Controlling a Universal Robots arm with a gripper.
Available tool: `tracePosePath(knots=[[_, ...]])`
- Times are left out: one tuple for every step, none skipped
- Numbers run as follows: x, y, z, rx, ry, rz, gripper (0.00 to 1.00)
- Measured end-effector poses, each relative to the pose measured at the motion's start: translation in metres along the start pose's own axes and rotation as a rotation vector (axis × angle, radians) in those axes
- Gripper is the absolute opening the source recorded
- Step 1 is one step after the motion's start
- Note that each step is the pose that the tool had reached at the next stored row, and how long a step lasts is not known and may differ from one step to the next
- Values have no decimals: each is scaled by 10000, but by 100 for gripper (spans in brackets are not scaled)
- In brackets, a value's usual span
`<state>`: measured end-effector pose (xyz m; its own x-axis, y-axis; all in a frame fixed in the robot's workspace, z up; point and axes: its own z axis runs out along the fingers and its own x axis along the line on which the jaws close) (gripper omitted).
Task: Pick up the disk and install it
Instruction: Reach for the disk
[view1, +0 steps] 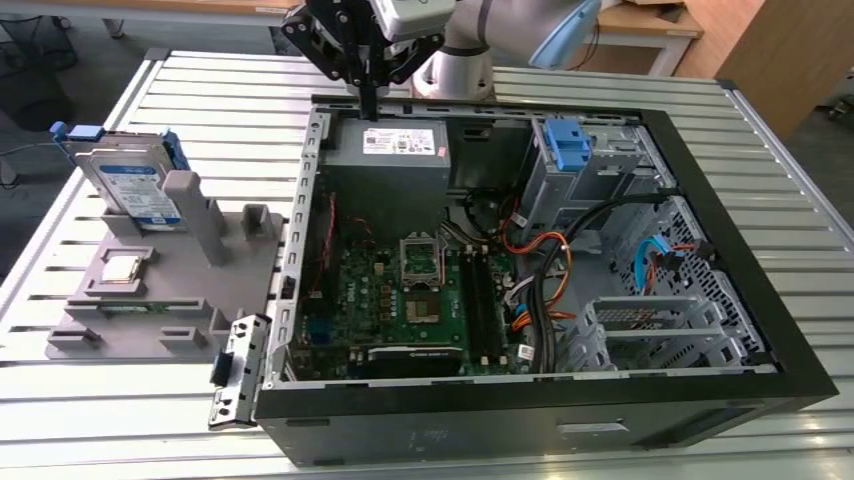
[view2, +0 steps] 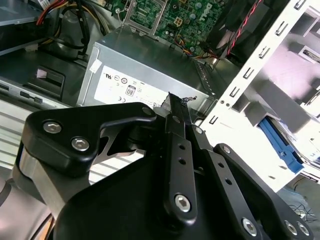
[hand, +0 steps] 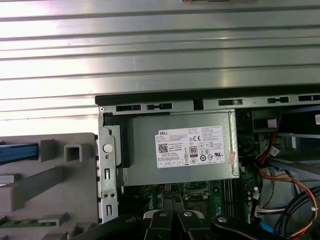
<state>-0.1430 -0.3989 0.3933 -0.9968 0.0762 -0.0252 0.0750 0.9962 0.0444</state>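
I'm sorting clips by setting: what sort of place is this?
Probably a robotics lab for computer assembly: an open computer case on a slatted metal table, beside a grey fixture holding the disk.

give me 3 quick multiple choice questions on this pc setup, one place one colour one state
1. Where is the disk? A in the drive bay; B standing in the grey holder; C in the jaws.
2. Its carrier colour? A red; B blue; C green.
3. The gripper is? A empty; B holding the disk; C holding a cable.
B: it stands at the exterior view's left of the case. B: blue frames the drive. A: jaws shut on nothing above the power supply.
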Motion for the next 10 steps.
tracePosePath(knots=[[1, 0, 0, 0, 0, 0, 11], [3, 0, 0, 0, 0, 0, 11], [7, -1, 0, 0, 0, 2, 11], [12, -1, -1, 0, 0, 2, 11], [17, -2, -1, 0, 0, 1, 11], [25, -2, -1, 0, 0, 1, 11], [33, -3, -1, 0, 0, 0, 11], [44, -4, -1, 1, 0, 0, 11], [54, -4, -1, 0, 1, 1, 11], [65, -5, -1, 0, 0, 1, 11]])
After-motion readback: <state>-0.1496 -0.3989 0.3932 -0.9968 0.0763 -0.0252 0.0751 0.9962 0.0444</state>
